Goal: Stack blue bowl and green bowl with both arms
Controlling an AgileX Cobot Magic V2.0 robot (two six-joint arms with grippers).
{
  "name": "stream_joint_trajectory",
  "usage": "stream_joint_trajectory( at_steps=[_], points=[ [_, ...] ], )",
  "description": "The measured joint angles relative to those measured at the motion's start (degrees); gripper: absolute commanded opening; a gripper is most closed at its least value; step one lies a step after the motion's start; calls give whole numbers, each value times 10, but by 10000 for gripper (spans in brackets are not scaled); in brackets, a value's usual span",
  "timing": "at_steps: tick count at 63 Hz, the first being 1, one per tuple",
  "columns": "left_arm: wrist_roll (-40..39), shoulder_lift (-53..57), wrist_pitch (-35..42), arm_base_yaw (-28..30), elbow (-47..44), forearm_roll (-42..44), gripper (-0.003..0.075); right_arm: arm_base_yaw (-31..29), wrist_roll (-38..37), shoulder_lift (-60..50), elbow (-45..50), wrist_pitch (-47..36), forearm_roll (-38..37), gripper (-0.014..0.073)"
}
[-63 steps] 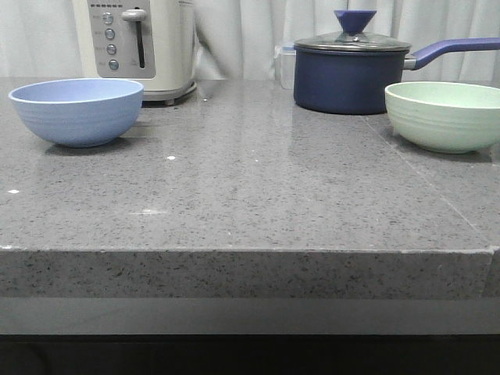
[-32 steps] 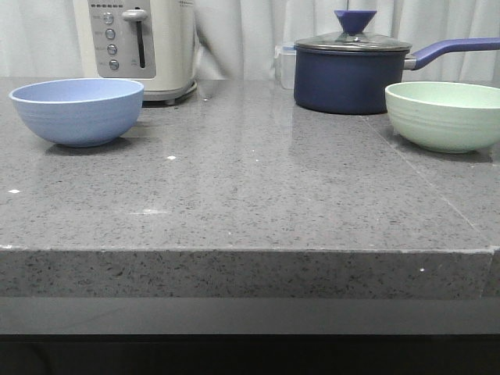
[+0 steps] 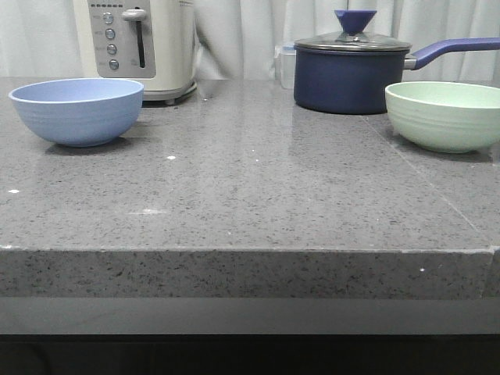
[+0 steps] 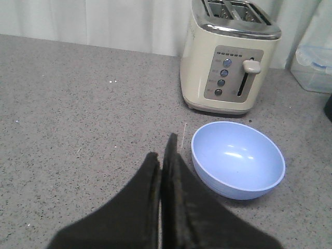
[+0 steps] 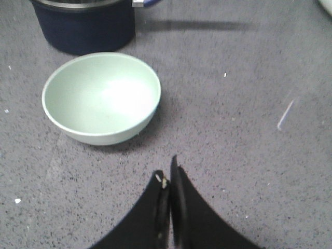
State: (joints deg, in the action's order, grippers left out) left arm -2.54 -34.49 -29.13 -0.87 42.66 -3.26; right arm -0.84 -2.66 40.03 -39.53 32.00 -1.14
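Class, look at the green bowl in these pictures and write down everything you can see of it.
The green bowl is round, pale mint and matte, with faint ridges under its rim and a lighter, whitish inside. It stands upright and empty on the grey speckled counter, at the robot's right, just in front of the dark blue saucepan. Whether they touch cannot be told. The right gripper hangs apart from it, fingers together.

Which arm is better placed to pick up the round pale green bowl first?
The right arm. Its closed right gripper hangs above the counter close to the round pale mint-green bowl, while the left gripper, also closed, is beside the round pale blue bowl across the counter.
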Motion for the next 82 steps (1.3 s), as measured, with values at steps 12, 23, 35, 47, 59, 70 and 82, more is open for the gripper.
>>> stream_joint_trajectory(
  at_steps=[12,23,35,47,59,70,82],
  points=[
    [0,-16,11,0,0,0,482,0,2,32,0,5,0,588],
    [0,-34,15,0,0,-1,513,0,2,34,-1,5,3,575],
    [14,-41,22,-52,0,-3,513,0,2,48,-25,28,5,575],
    [41,-41,24,-152,0,1,513,0,3,115,-101,72,6,575],
    [44,-41,24,-207,0,10,512,-18,3,217,-204,121,11,575],
    [44,-41,26,-210,0,13,512,-56,11,328,-300,184,32,575],
    [44,-41,26,-210,0,13,513,-85,93,439,-376,235,120,575]
  ],
)
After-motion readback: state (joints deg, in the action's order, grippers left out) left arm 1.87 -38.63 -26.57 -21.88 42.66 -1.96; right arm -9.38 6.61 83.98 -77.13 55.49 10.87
